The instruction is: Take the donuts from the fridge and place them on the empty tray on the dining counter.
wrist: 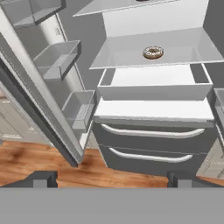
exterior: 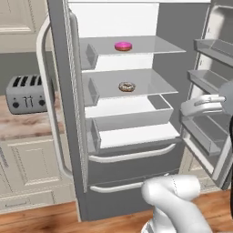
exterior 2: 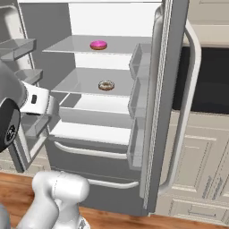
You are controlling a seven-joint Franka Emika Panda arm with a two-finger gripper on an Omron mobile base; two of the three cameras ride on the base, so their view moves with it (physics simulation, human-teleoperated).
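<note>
A grey four-slot toaster (exterior: 26, 93) sits on a brown mottled counter (exterior: 22, 127) with cream cabinets (exterior: 27, 170) beneath. More cream cabinets (exterior 2: 201, 170) stand on the other side, and a wooden floor (wrist: 39, 157) runs below.

Inside the open fridge (exterior: 113, 136): pink donut (exterior: 123, 46) on the top grey shelf (exterior: 154, 45), white speckled donut (exterior: 127, 86) on the shelf below (exterior: 150, 82).
</note>
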